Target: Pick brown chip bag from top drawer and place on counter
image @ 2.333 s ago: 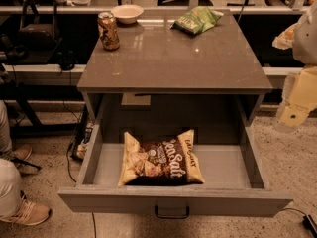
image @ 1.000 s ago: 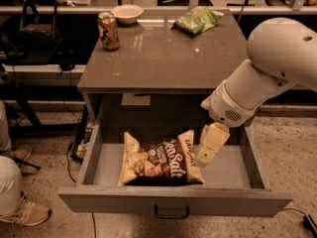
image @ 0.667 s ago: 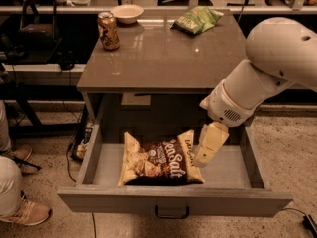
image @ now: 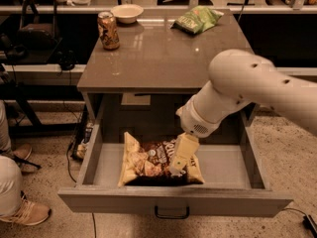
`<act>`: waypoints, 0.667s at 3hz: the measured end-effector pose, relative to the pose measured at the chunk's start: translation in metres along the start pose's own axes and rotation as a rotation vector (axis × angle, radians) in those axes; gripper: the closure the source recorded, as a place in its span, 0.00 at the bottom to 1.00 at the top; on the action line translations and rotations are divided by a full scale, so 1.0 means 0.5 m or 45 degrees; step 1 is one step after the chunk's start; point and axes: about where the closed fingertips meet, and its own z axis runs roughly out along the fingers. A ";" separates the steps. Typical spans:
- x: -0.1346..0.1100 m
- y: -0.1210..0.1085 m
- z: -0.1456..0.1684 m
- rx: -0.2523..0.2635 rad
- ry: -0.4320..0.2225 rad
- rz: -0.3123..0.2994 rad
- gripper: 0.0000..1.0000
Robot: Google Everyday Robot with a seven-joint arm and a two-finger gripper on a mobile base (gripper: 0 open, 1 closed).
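The brown chip bag lies flat in the open top drawer, left of its middle. My gripper hangs from the white arm and reaches down toward the drawer, right over the bag's right half, still well above it. The arm covers part of the bag's lettering. The counter is the grey-brown tabletop above the drawer.
On the counter stand a drink can at the back left, a small white bowl behind it, and a green chip bag at the back right. A person's leg and shoe are at the left on the floor.
The arm swung in from the right, then moved the gripper leftward and down from the bag's right edge to above its right half. The bag has not moved.
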 end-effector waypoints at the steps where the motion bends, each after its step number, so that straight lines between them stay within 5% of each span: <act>1: -0.014 -0.040 0.083 0.020 -0.015 -0.026 0.00; 2: -0.011 -0.076 0.160 0.024 -0.012 -0.016 0.00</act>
